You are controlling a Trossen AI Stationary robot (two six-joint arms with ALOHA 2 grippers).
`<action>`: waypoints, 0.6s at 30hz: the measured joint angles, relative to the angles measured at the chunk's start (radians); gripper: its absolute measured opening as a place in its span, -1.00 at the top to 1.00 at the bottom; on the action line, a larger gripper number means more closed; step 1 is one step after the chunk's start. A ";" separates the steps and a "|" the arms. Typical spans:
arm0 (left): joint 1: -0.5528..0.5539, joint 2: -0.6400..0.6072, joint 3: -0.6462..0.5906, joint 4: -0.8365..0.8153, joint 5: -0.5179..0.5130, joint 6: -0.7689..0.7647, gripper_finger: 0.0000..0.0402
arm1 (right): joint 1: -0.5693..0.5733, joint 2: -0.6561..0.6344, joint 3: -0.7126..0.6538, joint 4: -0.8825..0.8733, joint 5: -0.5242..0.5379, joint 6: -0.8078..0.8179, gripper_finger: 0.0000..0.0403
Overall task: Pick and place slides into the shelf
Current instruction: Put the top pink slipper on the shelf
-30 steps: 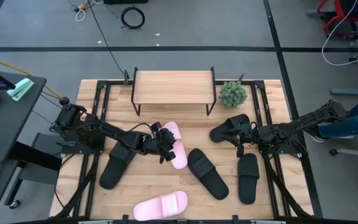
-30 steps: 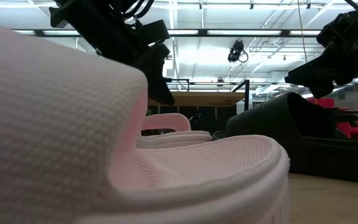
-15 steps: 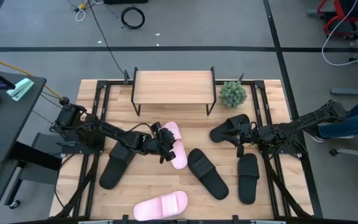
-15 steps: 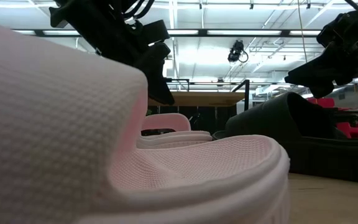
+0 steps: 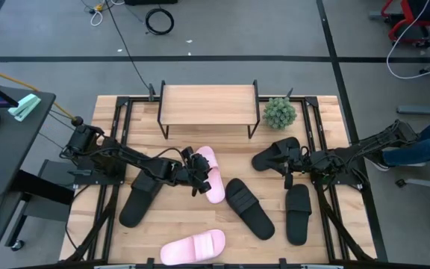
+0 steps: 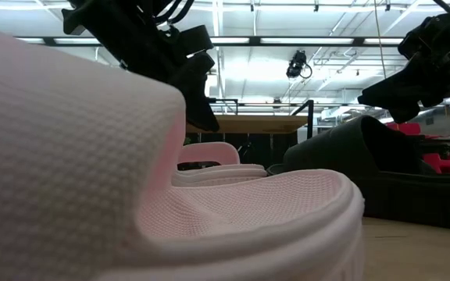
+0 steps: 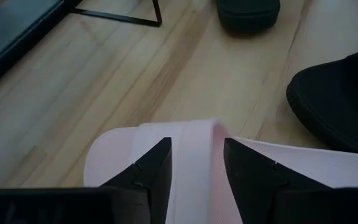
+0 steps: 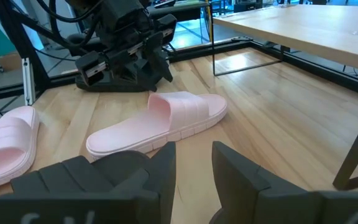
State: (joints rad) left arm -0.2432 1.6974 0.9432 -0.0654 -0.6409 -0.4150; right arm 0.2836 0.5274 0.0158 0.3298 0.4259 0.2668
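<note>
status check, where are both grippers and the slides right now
Left gripper jaws open astride pink slide's strap, not closed. Right gripper low at black slide, grip unclear. Shelf bare; plant beside it.

Slatted wooden table (image 5: 327, 246) with shelf (image 5: 207, 104), potted plant (image 5: 279, 112), two pink, apparently four black slides (image 5: 248, 208).

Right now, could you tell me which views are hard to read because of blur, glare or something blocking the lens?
Low view: a pink slide right at the lens fills most of the picture; bright ceiling lights leave the arms dark silhouettes. Left wrist view: the pincer's fingers are soft-edged, straddling the pink strap. High view: evenly lit, shelf sharp.
</note>
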 joint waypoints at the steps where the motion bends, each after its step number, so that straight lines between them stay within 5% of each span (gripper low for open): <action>1: 0.000 0.000 0.000 0.000 0.012 -0.006 0.23 | 0.000 0.000 0.000 0.000 0.000 0.000 0.46; 10: -0.004 0.000 0.000 -0.014 0.224 -0.027 0.24 | 0.000 0.000 0.000 0.000 0.000 0.000 0.46; 18: -0.003 -0.002 0.000 -0.216 0.296 -0.105 0.20 | 0.000 0.000 0.000 0.000 0.000 0.000 0.46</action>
State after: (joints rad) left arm -0.2466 1.6958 0.9427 -0.2815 -0.3445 -0.5203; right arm 0.2836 0.5274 0.0158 0.3300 0.4258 0.2665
